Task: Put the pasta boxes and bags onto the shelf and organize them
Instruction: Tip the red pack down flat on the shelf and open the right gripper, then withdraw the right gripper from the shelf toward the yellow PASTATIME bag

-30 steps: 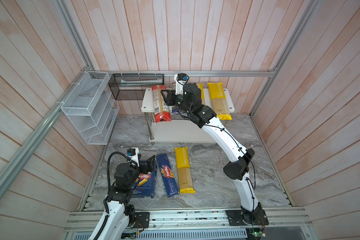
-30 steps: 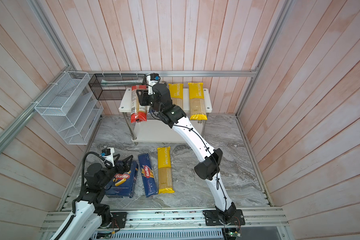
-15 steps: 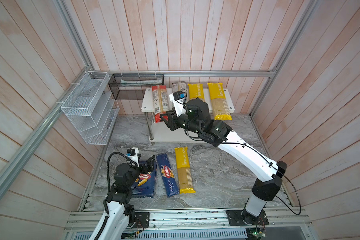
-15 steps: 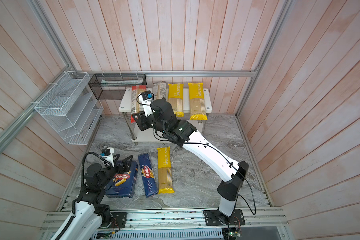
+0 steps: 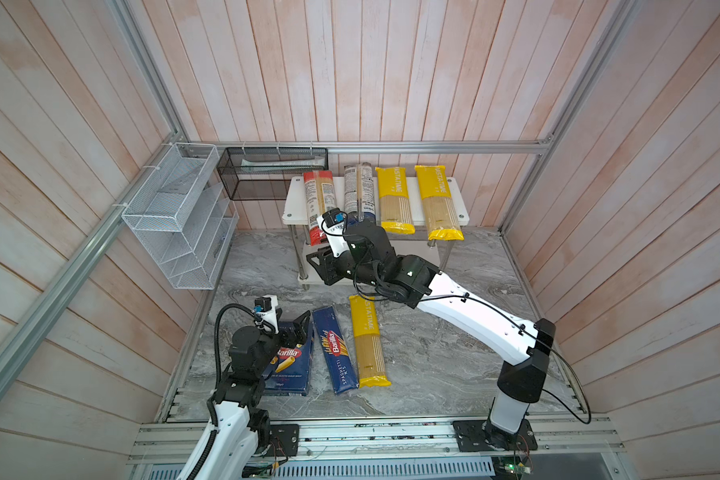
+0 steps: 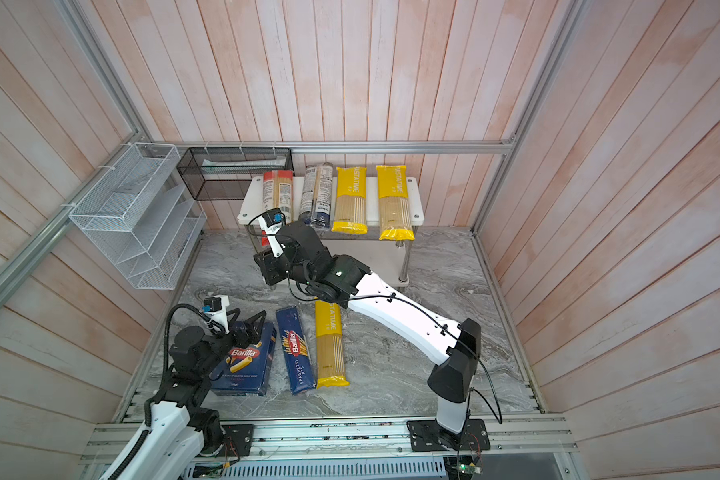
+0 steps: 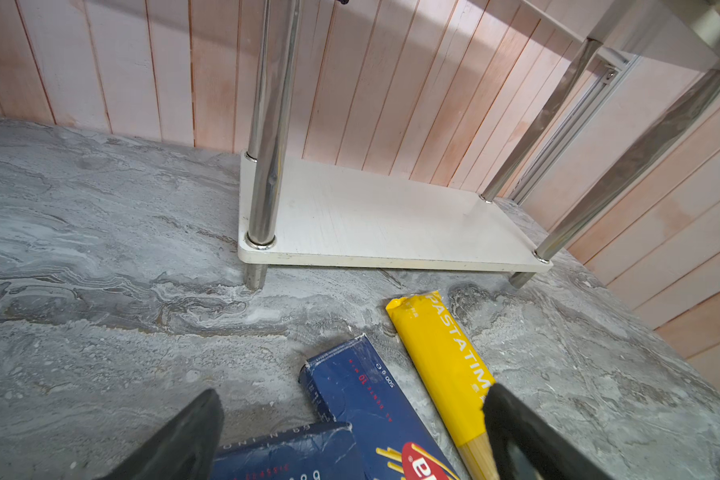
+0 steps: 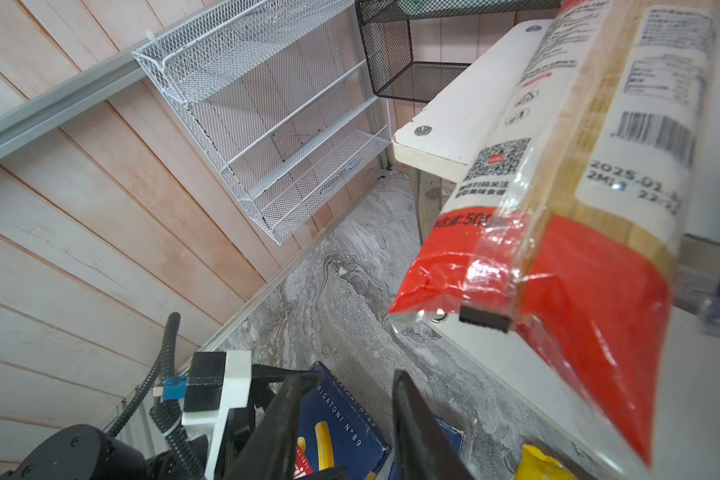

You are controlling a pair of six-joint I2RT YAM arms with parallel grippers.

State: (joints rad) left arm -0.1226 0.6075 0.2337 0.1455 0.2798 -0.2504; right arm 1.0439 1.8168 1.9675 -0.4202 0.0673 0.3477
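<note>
— Fingers (image 5: pixel 305 319) in a top view?
— Left gripper (image 5: pixel 295 325): spread above the Rigatoni box (image 5: pixel 294 365), lower left. Shelf (image 5: pixel 294 203), upper centre, carries the red-ended bag (image 5: pixel 319 203).
— Left wrist view?
— Spread, empty; Spaghetti box (image 7: pixel 350 390) bottom centre.
— Right wrist view?
— Right gripper (image 8: pixel 354 376): fingers (image 8: pixel 416 428) narrowly apart, empty; red-ended bag (image 8: pixel 578 257) at right.

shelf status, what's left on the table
Both jaws open, empty. Four bags on shelf top; two boxes, one yellow bag on table. Lower board bare.
</note>
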